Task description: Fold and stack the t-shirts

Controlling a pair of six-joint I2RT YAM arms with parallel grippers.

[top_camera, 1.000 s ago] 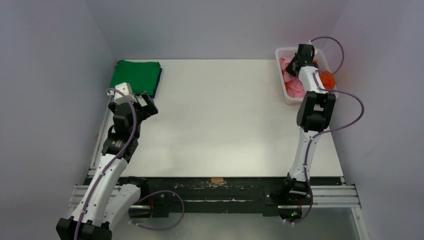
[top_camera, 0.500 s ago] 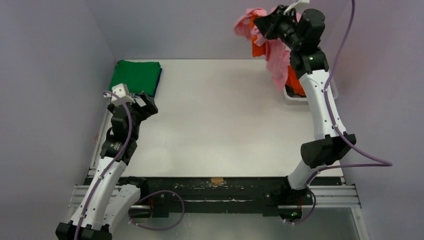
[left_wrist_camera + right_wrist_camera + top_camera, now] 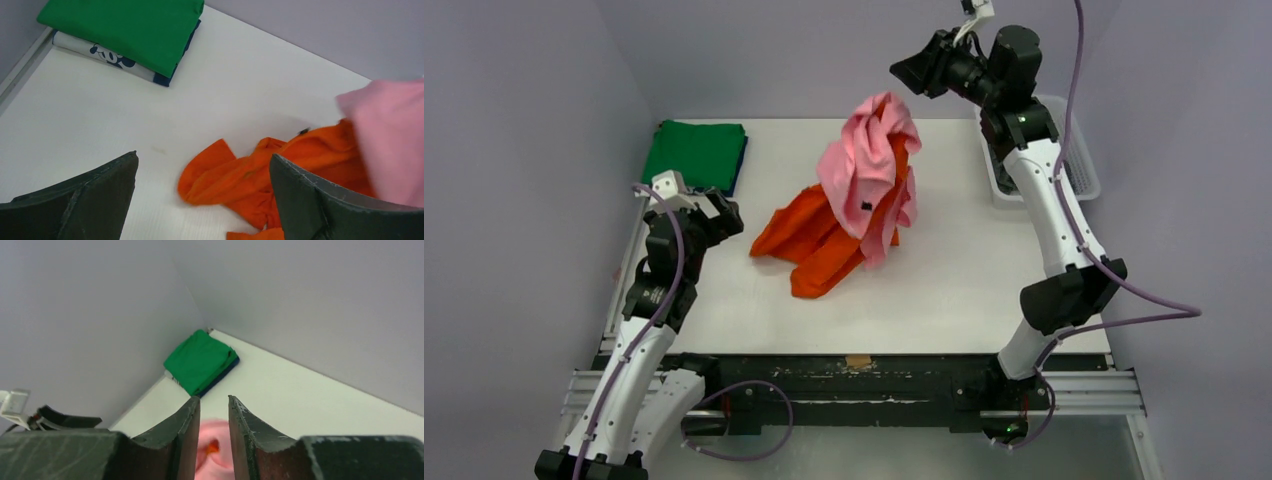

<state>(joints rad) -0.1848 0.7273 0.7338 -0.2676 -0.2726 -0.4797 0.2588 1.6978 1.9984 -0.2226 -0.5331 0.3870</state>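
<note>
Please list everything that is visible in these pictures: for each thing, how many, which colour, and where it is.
pink t-shirt: one, pink, unfolded, draped over the orange one at the middle of the table
orange t-shirt: one, bright orange, crumpled, partly under the pink one
green t-shirt: one, green, folded, far left corner, top of the stack
dark blue t-shirt: one, dark blue, folded under the green one, only its edge shows
basket: one, white lattice, far right edge
table: one, white
left gripper: one, black, jaws wide open, near the stack, empty
right gripper: one, black, raised high, jaws slightly apart, empty
</note>
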